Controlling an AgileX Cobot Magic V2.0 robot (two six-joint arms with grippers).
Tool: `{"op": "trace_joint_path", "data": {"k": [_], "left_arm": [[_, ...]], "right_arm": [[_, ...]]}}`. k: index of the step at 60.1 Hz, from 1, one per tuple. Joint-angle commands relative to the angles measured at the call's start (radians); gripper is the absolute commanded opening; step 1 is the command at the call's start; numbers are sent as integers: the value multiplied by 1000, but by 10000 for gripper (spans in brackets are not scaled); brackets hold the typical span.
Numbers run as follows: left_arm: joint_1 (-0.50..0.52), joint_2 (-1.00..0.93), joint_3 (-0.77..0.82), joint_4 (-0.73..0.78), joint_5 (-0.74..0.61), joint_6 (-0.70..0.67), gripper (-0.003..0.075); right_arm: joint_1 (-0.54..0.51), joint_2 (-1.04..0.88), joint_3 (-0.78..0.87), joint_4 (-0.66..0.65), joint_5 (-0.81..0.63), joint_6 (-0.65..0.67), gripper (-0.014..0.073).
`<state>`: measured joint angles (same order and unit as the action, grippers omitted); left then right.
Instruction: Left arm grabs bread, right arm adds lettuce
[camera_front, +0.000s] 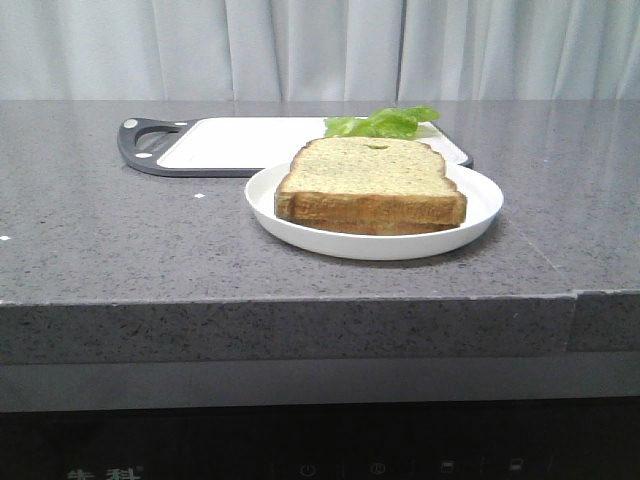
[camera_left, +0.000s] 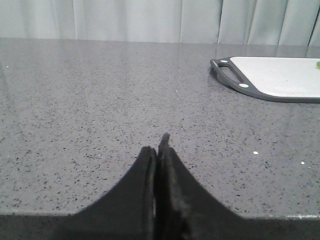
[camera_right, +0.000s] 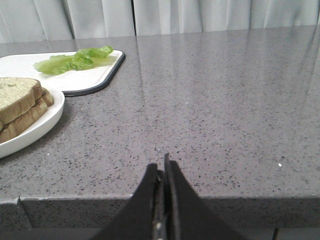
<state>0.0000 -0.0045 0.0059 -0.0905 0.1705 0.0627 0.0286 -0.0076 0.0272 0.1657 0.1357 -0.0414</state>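
With both my left end effector (camera_left: 159, 150) and right end effector (camera_right: 162, 172) closed and empty at the table (camera_front: 90, 230) edge, I should open the right first, reaching for the bread (camera_front: 371, 180) on the plate (camera_front: 480, 205) ahead and to the left of it, lettuce (camera_right: 75, 59) lying beyond.

I only see fingertips: left gripper (camera_left: 159, 150) matte black, two wedge-shaped fingers (camera_left: 142, 175), rough scuffed edges. Right gripper (camera_right: 162, 172) same black, thinner tapered fingers (camera_right: 172, 195), small shiny bit between them.

Speckled grey stone countertop (camera_front: 120, 240), pleated pale grey curtain (camera_front: 300, 50) hung behind it, dark glossy panel (camera_front: 300, 445) sat below its front edge, soft even light.
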Motion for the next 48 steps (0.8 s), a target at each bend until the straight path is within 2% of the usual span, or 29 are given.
{"op": "trace_joint_path", "data": {"k": [1, 18, 23, 27, 33, 41, 48], "left_arm": [[-4, -17, 3, -11, -91, -5, -20], [-4, -15, -44, -35, -184, -5, -21], [-4, 5, -134, 19, -138, -5, -21], [-4, 50, -235, 64, -52, -5, -21], [-4, 177, -395, 79, 47, -5, -21], [-4, 345, -519, 74, 100, -5, -20], [-4, 415, -543, 74, 104, -5, -19]], "right_arm": [[-6, -24, -2, -7, -87, -5, -61], [-6, -24, -36, -5, -96, -5, -61], [-6, -17, -109, -11, -36, -12, -61], [-6, 9, -184, -32, 34, -14, -61], [-6, 94, -311, -59, 119, -14, -61], [-6, 228, -425, -60, 123, -14, -61], [-6, 312, -475, -60, 123, -14, -59]]}}
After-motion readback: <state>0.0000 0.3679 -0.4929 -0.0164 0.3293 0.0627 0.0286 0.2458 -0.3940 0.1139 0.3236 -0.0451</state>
